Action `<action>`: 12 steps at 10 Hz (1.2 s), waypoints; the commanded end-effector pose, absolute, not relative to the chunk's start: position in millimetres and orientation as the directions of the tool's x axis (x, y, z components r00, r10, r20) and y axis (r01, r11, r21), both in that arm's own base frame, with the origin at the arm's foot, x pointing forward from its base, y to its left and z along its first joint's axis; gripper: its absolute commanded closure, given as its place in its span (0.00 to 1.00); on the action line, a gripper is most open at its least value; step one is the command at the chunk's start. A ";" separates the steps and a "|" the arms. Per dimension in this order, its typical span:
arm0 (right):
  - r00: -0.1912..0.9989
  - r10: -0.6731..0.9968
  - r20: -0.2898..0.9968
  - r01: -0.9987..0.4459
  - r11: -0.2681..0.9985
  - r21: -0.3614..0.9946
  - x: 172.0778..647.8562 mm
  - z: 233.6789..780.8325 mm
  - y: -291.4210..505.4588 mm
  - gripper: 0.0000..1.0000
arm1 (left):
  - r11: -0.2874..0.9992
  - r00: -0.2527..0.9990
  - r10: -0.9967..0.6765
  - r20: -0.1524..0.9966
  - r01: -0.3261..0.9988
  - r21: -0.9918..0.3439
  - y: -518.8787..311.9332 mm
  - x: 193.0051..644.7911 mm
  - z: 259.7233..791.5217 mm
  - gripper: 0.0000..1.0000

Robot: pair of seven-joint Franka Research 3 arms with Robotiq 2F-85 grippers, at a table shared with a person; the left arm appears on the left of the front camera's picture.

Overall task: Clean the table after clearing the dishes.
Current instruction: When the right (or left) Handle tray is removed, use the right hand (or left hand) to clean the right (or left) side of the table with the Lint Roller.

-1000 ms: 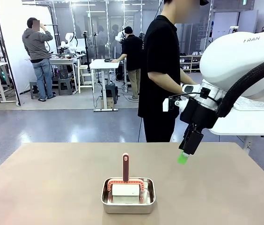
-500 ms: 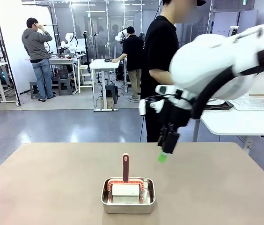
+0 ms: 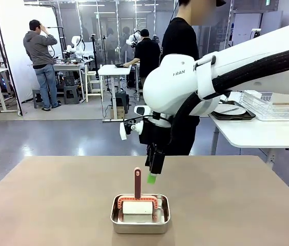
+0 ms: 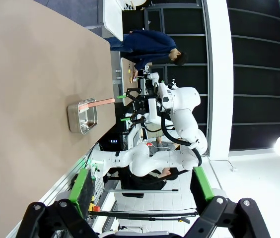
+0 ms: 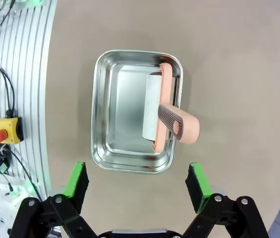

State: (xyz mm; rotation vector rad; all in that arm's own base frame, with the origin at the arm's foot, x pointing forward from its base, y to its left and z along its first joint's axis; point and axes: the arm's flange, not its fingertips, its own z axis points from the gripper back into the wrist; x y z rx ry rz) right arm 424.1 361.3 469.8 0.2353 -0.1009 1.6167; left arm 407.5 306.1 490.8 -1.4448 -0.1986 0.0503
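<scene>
Right pincer: the right pincer (image 5: 137,184) hung wide open and empty, straight above the roller (image 5: 172,121).
Left pincer: the left pincer (image 4: 142,184) also gaped fully and held nothing, parked well away from the pan (image 5: 105,114).
Step in hand: to my eye, taking up the roller by its handle to wipe the table (image 3: 57,205).
Doing it well: the handle sat closer to one pad than the other, so I'd centre over it first, come down plumb, and close across the handle's flat faces above the pan rim. Lift straight up so the frame doesn't catch the pan wall.
Table: under the right pincer, with the pan on it directly below.
Dishes: the dishes (image 3: 230,109) lay far beyond the pincer, on a dark tray on the white table (image 3: 257,136).
Roller: a white cylinder in a salmon-pink frame, with a ribbed, flattened handle standing upright and rounded at the tip.
Pan: shallow brushed steel, rectangular with rounded corners and a rolled rim, likely to slide if nudged.
Table top: matte tan and smooth.
</scene>
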 end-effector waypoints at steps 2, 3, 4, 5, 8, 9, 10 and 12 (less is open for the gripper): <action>-0.047 0.992 0.117 -0.995 -0.057 0.078 428.1 469.6 374.0 0.00 | 0.131 0.982 0.160 0.105 0.084 -0.988 307.7 405.1 491.8 0.00; -0.052 0.994 0.096 -0.995 -0.060 0.081 429.2 466.8 380.6 0.00 | 0.131 0.982 0.160 0.105 0.084 -0.988 307.7 405.1 491.8 0.00; -0.053 0.996 0.068 -0.996 -0.058 0.064 431.1 464.1 387.0 0.00 | 0.131 0.982 0.160 0.105 0.084 -0.988 307.7 405.1 491.8 0.00; -0.037 0.999 0.037 -0.998 -0.039 0.052 433.6 462.4 393.3 0.00 | 0.131 0.982 0.160 0.105 0.084 -0.988 307.7 405.1 491.8 0.00; -0.015 1.000 -0.006 -0.999 -0.014 0.039 431.7 455.4 415.7 0.00 | 0.131 0.982 0.160 0.105 0.084 -0.988 307.7 405.1 491.8 0.00; -0.024 1.000 -0.011 -0.998 -0.023 0.055 431.4 450.6 422.9 0.00 | 0.131 0.982 0.160 0.105 0.084 -0.988 307.7 405.1 491.8 0.00; -0.026 1.000 -0.004 -0.998 -0.025 0.051 433.1 446.2 427.3 0.00 | 0.131 0.982 0.160 0.105 0.084 -0.988 307.7 405.1 491.8 0.00; -0.028 0.999 -0.022 -0.998 -0.027 0.055 433.7 439.1 431.4 0.00 | 0.131 0.982 0.160 0.105 0.084 -0.988 307.7 405.1 491.8 0.00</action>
